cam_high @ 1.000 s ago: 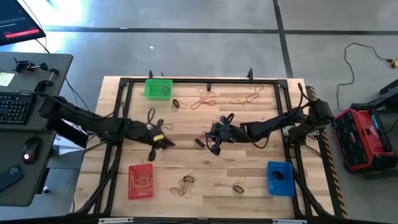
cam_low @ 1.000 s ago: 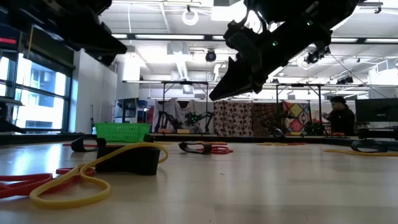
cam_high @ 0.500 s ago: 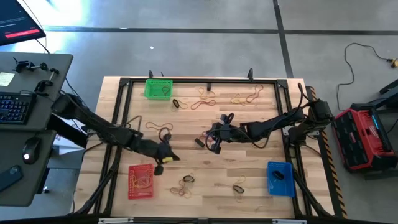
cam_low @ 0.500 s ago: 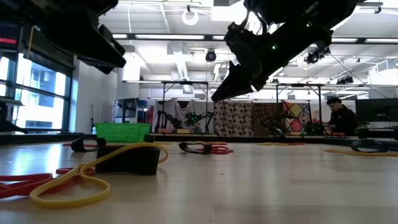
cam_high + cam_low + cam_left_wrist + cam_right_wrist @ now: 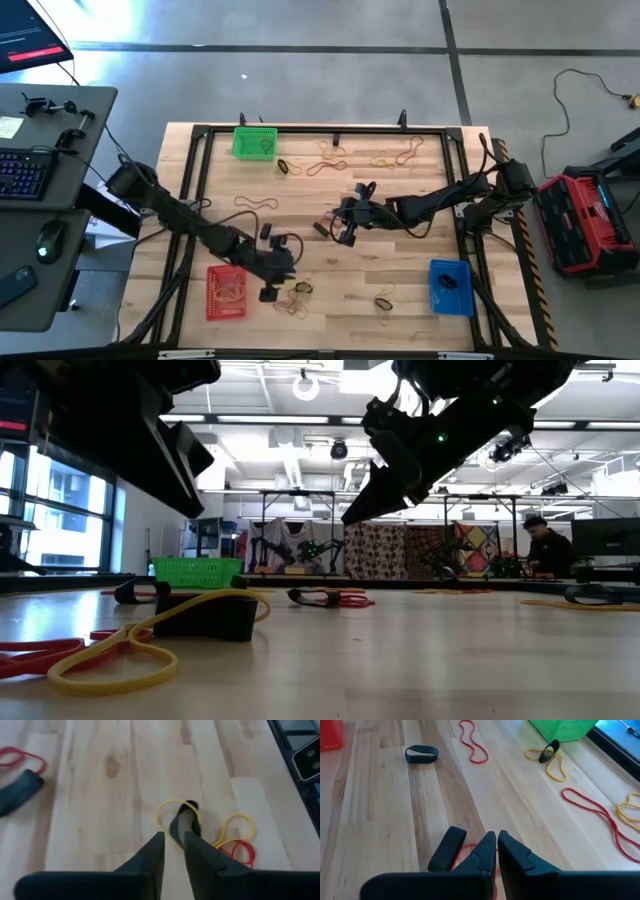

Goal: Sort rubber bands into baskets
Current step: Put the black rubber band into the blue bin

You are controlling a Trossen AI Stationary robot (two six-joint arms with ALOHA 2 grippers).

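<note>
While the left claw (image 5: 173, 851) hangs over the front-left part of the wooden surface (image 5: 400, 270), its fingers (image 5: 150, 855) stand slightly parted with a narrow gap – nothing between them in the left wrist view. Just ahead of the tips lies a small cluster of rubber bands (image 5: 200, 827): a yellow loop around a black one, a second yellow loop and a red one beside it. In the high view that claw (image 5: 272, 270) sits just right of the red basket (image 5: 226, 291), near the cluster (image 5: 297, 290).

Right claw (image 5: 496, 842) is above mid-surface, fingers (image 5: 515, 852) pressed together – closed, gripping nothing that I can see. A black band (image 5: 446, 849) and a bit of red band lie just under and beside the tips; contact can't be told. In the high view it shows near centre (image 5: 343, 222).

Baskets:
- green basket (image 5: 254, 142) at the far-left edge, a band inside
- red basket at the front left, bands inside
- blue basket (image 5: 450, 285) at the front right, something dark inside

More loose bands are scattered along the far edge (image 5: 330, 160) and at the front middle (image 5: 385, 300). In the low view, yellow and red bands (image 5: 110, 650) lie close to the camera, with the green basket (image 5: 198, 571) behind.
</note>
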